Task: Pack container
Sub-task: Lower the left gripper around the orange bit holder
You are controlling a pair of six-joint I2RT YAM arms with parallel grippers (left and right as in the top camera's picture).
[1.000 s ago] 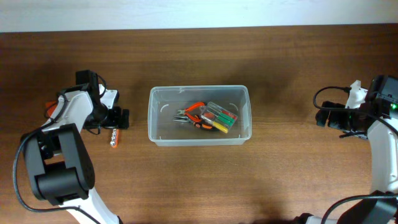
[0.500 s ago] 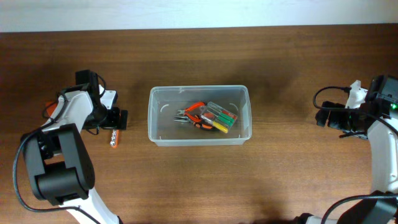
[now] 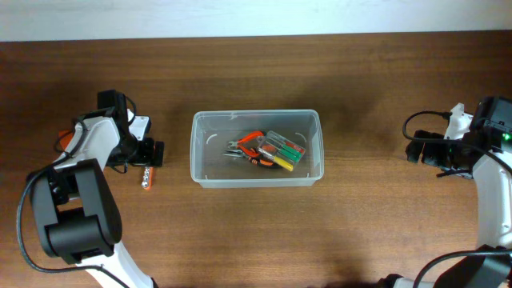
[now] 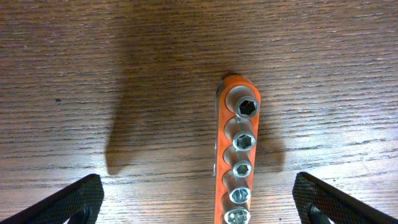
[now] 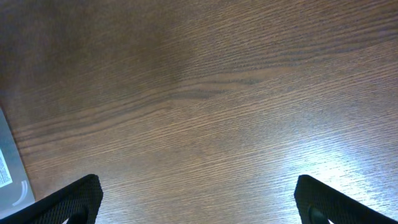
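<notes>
An orange rail of silver sockets lies on the wooden table between the spread fingers of the tool.

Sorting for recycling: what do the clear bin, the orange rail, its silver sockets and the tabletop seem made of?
Clear rectangular bin: likely plastic, translucent, contents show through. Orange rail: probably plastic, matte. Silver hex sockets: metal, shiny glints. Tabletop: wood or laminate, visible grain.

A dark brown wooden table fills nearly all the overhead view. A pale wall strip runs along the top edge. Light shines on the wood.
</notes>
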